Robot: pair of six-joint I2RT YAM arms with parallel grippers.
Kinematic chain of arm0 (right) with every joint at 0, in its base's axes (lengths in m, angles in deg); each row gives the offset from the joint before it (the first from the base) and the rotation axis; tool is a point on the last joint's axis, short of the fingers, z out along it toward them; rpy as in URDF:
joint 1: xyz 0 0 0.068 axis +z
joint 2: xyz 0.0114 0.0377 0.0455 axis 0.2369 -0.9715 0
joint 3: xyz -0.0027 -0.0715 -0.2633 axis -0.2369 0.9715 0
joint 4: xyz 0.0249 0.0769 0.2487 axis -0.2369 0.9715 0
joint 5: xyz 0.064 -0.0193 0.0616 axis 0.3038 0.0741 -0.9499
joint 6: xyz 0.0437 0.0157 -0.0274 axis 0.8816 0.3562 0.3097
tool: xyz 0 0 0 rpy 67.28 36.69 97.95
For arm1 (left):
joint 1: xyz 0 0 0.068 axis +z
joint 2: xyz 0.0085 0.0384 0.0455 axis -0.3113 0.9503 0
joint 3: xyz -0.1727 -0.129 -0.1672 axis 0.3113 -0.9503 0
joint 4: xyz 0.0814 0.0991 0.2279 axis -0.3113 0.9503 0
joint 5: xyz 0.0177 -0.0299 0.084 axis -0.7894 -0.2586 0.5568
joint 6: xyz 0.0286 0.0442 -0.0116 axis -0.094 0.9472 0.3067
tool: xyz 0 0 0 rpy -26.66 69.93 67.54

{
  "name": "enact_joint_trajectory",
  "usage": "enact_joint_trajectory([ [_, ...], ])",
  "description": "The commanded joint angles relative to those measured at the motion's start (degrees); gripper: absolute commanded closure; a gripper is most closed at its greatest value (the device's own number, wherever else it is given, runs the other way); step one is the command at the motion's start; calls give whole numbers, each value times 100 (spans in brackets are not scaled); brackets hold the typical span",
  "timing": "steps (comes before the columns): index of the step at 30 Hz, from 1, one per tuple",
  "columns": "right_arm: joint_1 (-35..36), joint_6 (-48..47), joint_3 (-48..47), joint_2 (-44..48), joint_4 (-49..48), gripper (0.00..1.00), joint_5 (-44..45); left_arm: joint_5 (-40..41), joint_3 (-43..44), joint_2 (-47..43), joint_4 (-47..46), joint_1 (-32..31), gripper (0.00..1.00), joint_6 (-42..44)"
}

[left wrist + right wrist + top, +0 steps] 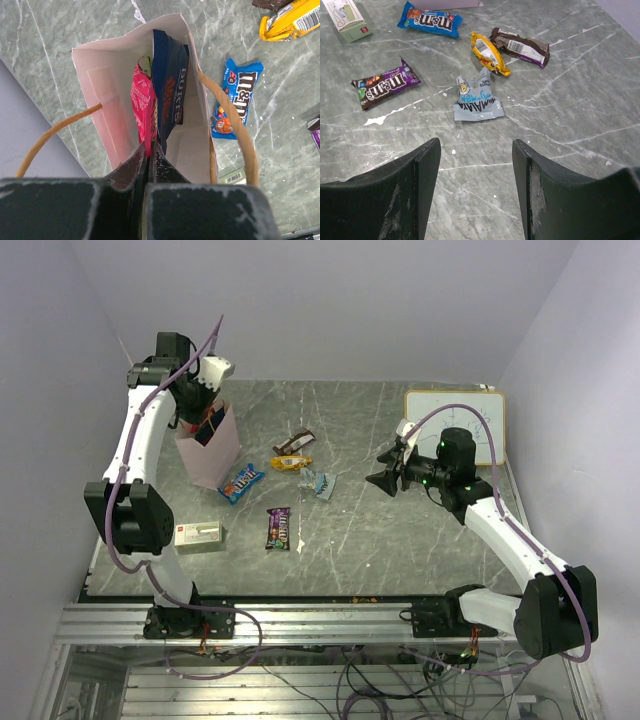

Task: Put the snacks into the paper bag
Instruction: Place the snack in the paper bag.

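Left gripper (149,159) hangs clenched over the paper bag (107,95) near the far left corner of the table (400,540), with a pink packet (142,100) and a dark blue packet (170,75) inside. Right gripper (476,145), parted and empty, faces loose snacks (385,87) mid-table. It should probably drop on the silver-blue packet (477,97), clear of the yellow packet (490,52) just beside it. The clenched gripper crowds the bag's mouth.

Plain pale lilac walls (330,300) enclose a grey-green marbled table (400,550) on an aluminium frame (300,625).

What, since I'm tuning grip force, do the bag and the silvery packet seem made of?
Paper bag: matte pale pink paper, by its sharp creases; handles look like twisted paper cord. Silvery packet: thin glossy foil or plastic film, crumpled and glinting.
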State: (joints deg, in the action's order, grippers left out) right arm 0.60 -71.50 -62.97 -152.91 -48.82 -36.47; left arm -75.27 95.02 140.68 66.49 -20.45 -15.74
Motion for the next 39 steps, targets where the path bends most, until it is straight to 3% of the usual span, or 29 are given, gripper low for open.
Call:
enact_joint_trajectory([
  [1, -49, -56, 47, -4, -23, 41, -64, 98, 181, 25, 19, 71, 90, -134],
  [11, -78, -38, 55, 35, -32, 41, -95, 201, 189, -193, -117, 79, 73, -233],
  [24, -99, 18, 72, 3, -80, 41, -49, 338, 58, -1078, -519, 73, 62, -454],
  [32, -12, 44, 10, -200, -82, 40, 81, 315, -998, -2394, -1497, 73, 34, -770],
  [39, 597, -434, -283, -599, 287, 38, 714, -85, -1964, -3287, -1812, 80, 0, -985],
])
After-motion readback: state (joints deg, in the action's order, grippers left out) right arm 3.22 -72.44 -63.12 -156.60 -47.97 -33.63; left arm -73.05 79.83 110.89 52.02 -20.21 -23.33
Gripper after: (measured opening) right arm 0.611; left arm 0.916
